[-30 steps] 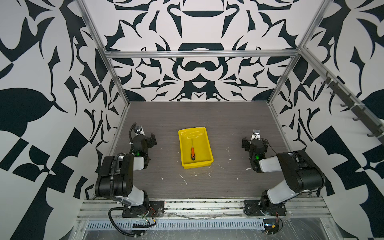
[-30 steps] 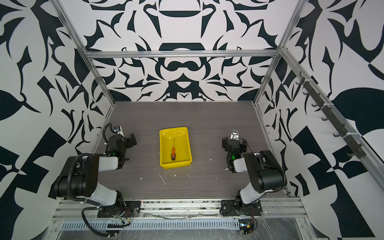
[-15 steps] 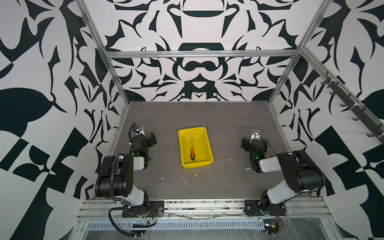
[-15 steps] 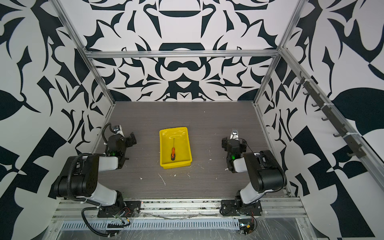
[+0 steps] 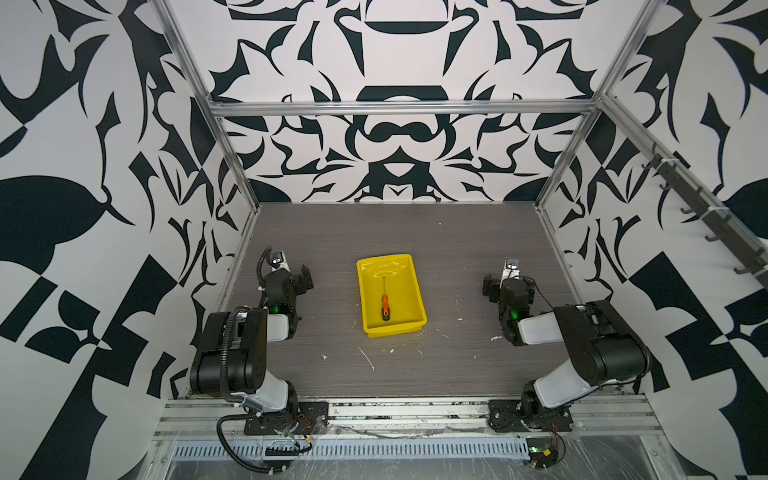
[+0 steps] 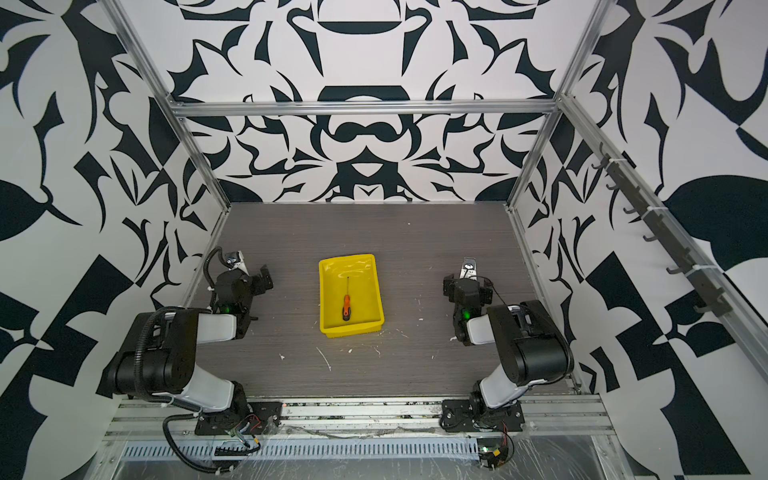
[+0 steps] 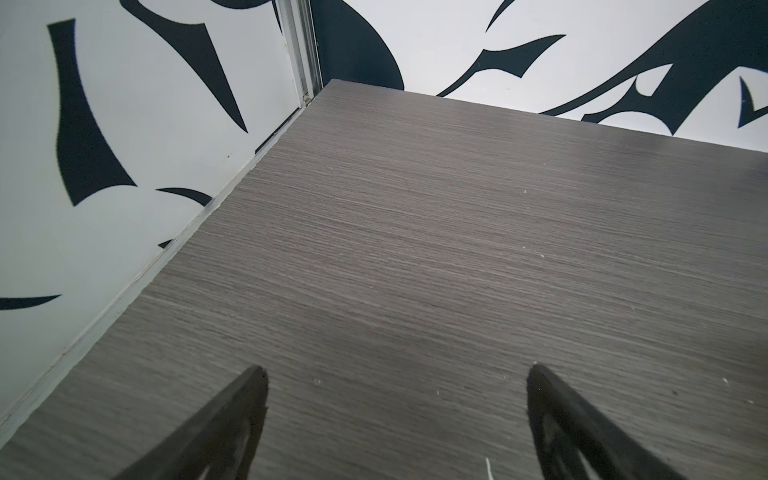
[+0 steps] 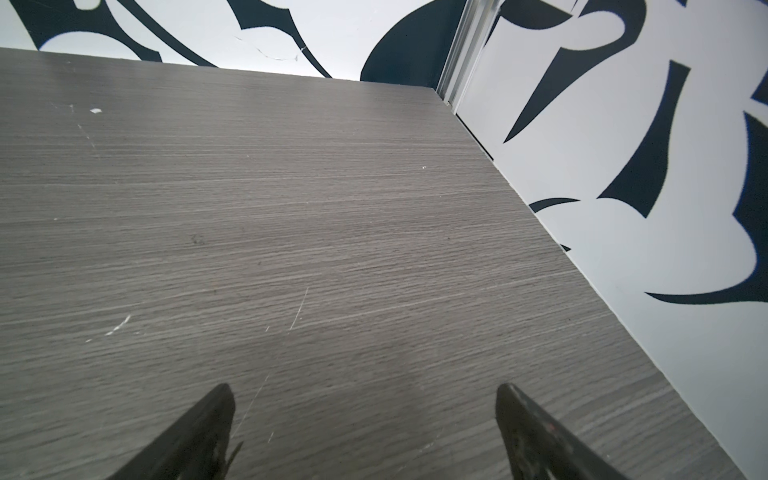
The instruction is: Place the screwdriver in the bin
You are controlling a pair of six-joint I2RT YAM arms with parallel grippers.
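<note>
Screwdriver (image 5: 385, 306) lying in bin (image 5: 366, 297); both pincers spread, empty

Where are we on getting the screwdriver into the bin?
Done, by the look of it: the screwdriver lies flat inside the yellow bin, handle toward the robot. Nothing is in hand: the left gripper and right gripper are both open and empty over bare table, well clear of the bin. Nothing looks left.
</note>
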